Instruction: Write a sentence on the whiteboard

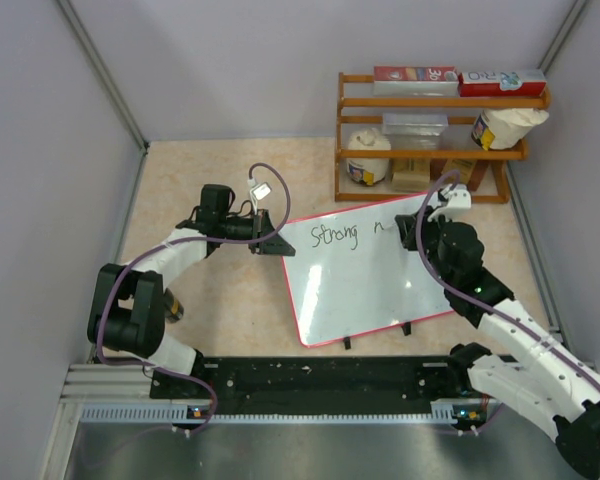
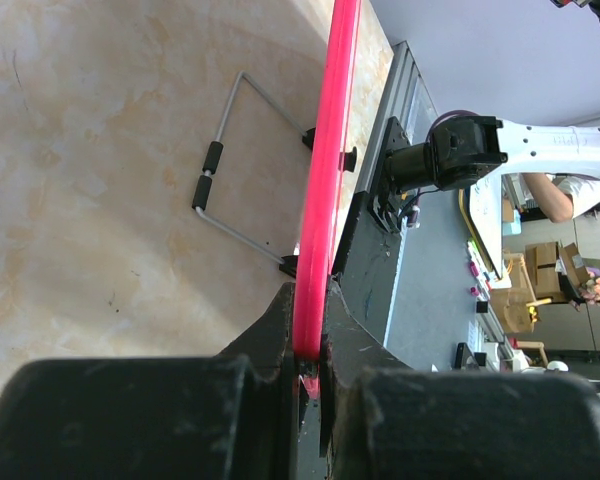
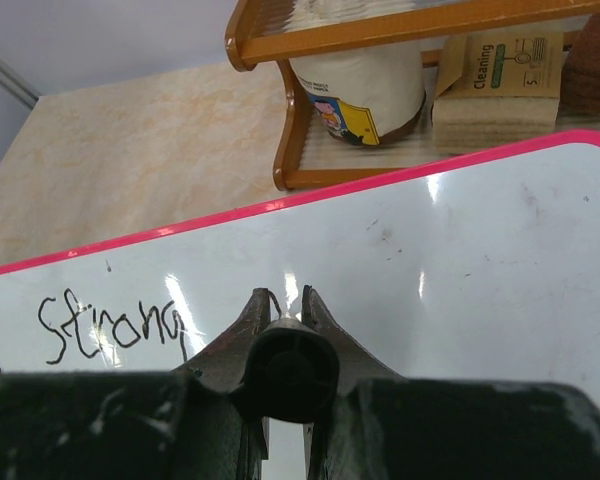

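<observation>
**A:** Why are the left jaws at the side of the whiteboard point(image 1: 380, 290)?

**B:** They're pinching its red frame point(image 2: 325, 200). I'd say that steadies it against the pen's push, since it seems propped on a wire stand point(image 2: 225, 190) mid-tabletop point(image 1: 220, 300).

**A:** And the right jaws?

**B:** Pressed onto a dark pen point(image 3: 285, 372), with its tip at the glossy white face near the top line.

**A:** How does the sentence point(image 3: 110, 325) look?

**B:** Thin black script: "Strong", plus the start of a second word. It's well short of finished. A wooden rack point(image 1: 435, 130) stands just behind.

Red-framed whiteboard point(image 1: 365, 290) askew on the tabletop point(image 1: 210, 190), its black sentence point(image 1: 336, 236) only "Strong" plus 1 letter
</observation>
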Robot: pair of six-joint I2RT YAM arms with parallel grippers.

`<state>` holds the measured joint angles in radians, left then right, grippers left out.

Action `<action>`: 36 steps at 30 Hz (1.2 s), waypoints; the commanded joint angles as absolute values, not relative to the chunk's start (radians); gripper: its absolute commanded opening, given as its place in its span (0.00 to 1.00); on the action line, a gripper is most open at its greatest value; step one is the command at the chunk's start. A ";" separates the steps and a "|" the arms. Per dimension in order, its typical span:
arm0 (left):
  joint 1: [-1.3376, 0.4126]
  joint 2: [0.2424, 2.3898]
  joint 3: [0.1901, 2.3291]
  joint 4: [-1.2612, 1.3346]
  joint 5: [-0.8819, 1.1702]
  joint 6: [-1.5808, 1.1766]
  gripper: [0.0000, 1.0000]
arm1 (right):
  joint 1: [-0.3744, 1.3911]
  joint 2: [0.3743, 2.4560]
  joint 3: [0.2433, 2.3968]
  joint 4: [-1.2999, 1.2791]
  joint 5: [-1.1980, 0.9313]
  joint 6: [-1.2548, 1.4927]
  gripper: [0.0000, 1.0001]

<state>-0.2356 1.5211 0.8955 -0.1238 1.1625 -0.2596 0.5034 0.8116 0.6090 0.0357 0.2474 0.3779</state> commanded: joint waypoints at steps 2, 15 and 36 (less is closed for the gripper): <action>-0.281 1.520 0.854 -0.152 1.012 -0.120 0.00 | 0.494 0.847 0.644 0.023 0.265 0.367 0.00; -0.282 1.520 0.856 -0.150 1.012 -0.121 0.00 | 0.483 0.913 0.716 0.057 0.296 0.357 0.00; -0.285 1.529 0.859 -0.153 1.011 -0.118 0.00 | 0.456 0.825 0.620 -0.027 0.264 0.368 0.00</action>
<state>-0.2363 1.5208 0.8940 -0.1238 1.1629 -0.2596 0.4683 0.8471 0.6529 0.0284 0.2787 0.3756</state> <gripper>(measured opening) 0.073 0.099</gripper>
